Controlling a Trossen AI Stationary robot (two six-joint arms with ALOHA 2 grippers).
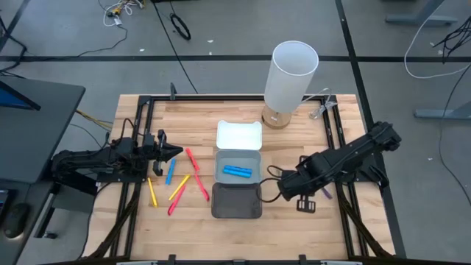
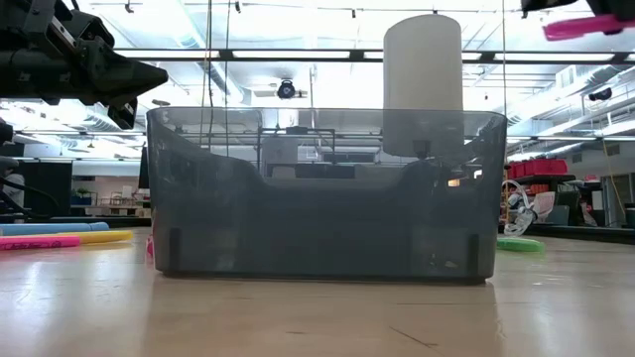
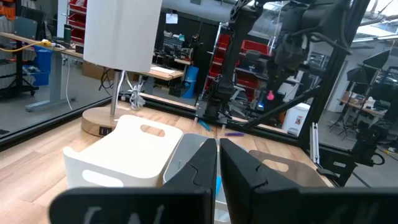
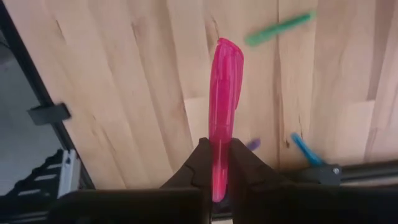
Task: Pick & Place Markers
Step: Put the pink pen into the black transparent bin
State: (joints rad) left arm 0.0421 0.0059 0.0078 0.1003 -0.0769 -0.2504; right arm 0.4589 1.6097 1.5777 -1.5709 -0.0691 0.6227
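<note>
Pink marker point(image 4: 222, 112), grey tray point(image 1: 237, 202)

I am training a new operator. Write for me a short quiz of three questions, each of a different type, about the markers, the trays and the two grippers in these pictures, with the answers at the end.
1. True or false: the right gripper is shut on a pink marker.
2. Multiple choice: what lies inside the middle grey tray? A) a blue marker B) a yellow marker C) nothing
3. Fill in: the left gripper is shut and holds ____; it is above the loose markers at the left of the trays.

Key
1. True; the marker sticks out forward between the fingers, above the table.
2. A; the blue marker lies across it.
3. Nothing.
</note>
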